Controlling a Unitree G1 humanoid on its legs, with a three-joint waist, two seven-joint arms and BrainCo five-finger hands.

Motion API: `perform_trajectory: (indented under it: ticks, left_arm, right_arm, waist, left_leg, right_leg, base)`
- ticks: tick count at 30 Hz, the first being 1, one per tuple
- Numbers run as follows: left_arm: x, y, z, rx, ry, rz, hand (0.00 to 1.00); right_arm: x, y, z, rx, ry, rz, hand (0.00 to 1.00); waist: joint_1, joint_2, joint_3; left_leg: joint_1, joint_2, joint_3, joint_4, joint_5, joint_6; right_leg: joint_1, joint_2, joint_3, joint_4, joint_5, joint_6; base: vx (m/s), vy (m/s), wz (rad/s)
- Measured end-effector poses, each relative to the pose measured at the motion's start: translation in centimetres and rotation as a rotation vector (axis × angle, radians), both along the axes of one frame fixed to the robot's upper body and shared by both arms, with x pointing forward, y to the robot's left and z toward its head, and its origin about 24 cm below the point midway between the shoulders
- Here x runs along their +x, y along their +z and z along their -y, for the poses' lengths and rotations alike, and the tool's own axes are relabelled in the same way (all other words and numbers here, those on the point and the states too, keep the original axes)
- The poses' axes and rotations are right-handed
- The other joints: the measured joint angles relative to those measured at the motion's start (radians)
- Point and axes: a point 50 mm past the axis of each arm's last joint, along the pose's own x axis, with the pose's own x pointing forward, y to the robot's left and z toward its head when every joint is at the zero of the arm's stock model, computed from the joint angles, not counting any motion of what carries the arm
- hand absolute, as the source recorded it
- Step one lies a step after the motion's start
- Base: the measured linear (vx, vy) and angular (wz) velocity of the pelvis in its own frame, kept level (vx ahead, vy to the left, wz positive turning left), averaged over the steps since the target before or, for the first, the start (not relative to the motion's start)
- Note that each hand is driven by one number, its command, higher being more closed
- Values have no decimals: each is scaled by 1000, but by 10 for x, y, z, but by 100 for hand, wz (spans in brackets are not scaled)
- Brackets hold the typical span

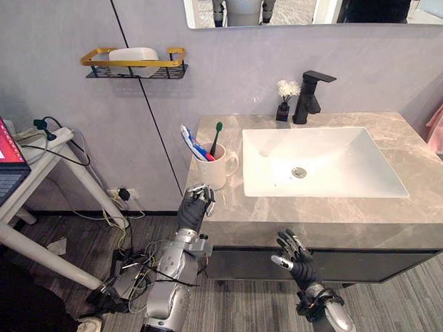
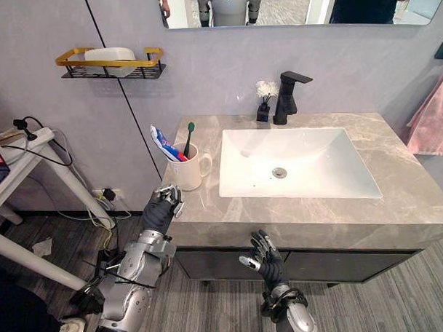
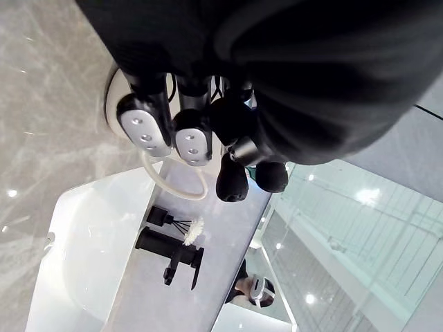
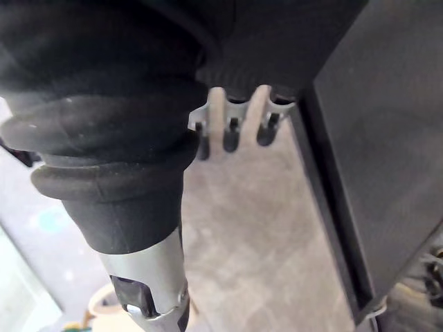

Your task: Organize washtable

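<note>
At lower left of centre, the left robot hand (image 1: 194, 209) hovers at the front edge of the surface (image 1: 318, 215), fingers loosely bent and empty. It is just below the white mug (image 1: 216, 170) holding a toothbrush (image 1: 216, 139) and toothpaste (image 1: 193, 144). Lower centre, the right robot hand (image 1: 294, 257) is spread open and empty. This looks like the reach for the mug; next, the left robot hand must rise and wrap around it.

Counter (image 1: 426, 191) open right of sink (image 1: 330, 151) (mug (image 1: 214, 173) crowds left).
</note>
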Motion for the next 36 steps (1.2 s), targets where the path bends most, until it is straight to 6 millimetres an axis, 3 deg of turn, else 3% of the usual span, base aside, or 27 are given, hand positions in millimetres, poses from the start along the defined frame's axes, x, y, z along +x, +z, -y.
perform_trajectory:
  ticks: [14, 23, 36]
  left_arm:
    - [6, -17, -5, 58, -6, -76, 100]
    - [19, -16, -7, 113, -13, -73, 100]
    - [36, -2, -10, 135, 18, -24, 100]
  right_arm:
    - [4, 2, 2, -7, 23, 12, 0]
    - [6, 4, 5, -21, 25, 23, 0]
    - [10, 11, 9, -34, 17, 59, 0]
  waist:
    - [-5, -5, 2]
    - [-3, -25, 15]
    - [-13, -27, 55]
  left_leg:
    - [-7, 3, 24, -1, -7, -1]
    - [-39, 11, 45, 1, -11, 0]
    - [-41, 12, 49, 1, -25, -3]
  right_leg:
    - [-18, 2, 23, 1, -3, -5]
    - [-61, 12, 51, 3, 10, -12]
    - [-67, 13, 62, 4, 10, -12]
  base:
    - [-7, 1, -4]
    - [19, -9, -10]
    - [5, -2, -2]
